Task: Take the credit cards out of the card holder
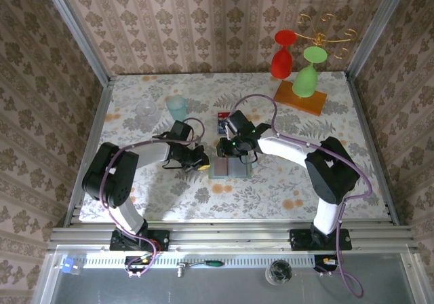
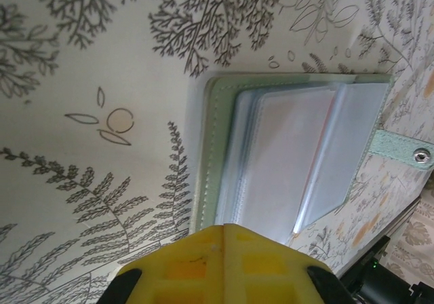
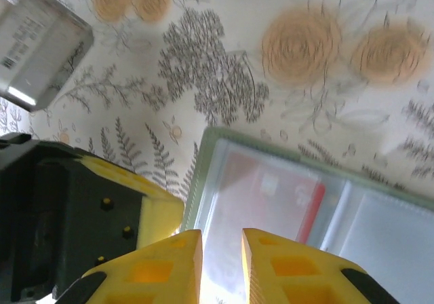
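The grey-green card holder (image 1: 230,167) lies open like a book on the flowered table. Its clear sleeves (image 2: 285,155) face up, and a red credit card (image 3: 271,195) sits inside one. My left gripper (image 2: 226,226) is shut with nothing between its yellow fingers, its tip at the holder's left edge (image 1: 201,162). My right gripper (image 3: 222,239) hovers over the sleeve with the red card, its jaws a narrow gap apart (image 1: 234,152). Whether it touches the sleeve I cannot tell. Another card (image 1: 222,123) lies loose on the table behind the holder, its red-and-white face (image 3: 41,46) showing.
A teal cup (image 1: 177,106) and a clear glass (image 1: 145,110) stand at the back left. At the back right, a red goblet (image 1: 282,60) and a green goblet (image 1: 306,77) hang upside down from a gold rack with a wooden base (image 1: 300,97). The holder's snap tab (image 2: 407,151) sticks out sideways.
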Action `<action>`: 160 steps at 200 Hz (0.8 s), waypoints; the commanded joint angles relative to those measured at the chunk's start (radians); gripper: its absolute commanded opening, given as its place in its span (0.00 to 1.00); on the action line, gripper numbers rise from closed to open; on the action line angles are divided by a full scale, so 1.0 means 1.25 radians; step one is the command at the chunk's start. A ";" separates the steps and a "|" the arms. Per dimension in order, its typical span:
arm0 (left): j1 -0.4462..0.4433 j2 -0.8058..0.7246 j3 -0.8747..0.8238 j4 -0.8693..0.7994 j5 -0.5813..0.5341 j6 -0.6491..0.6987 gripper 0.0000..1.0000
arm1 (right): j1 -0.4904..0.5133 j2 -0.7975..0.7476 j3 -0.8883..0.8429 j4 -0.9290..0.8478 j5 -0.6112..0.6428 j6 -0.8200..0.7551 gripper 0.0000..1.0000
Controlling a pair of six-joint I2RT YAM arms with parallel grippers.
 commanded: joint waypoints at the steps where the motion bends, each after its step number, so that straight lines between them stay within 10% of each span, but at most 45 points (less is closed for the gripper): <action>1: -0.007 -0.010 -0.019 0.033 0.005 -0.021 0.04 | 0.007 -0.019 -0.006 -0.010 -0.080 0.079 0.23; 160: -0.011 0.032 -0.042 0.039 0.006 -0.024 0.03 | 0.011 0.068 -0.016 -0.021 -0.111 0.138 0.34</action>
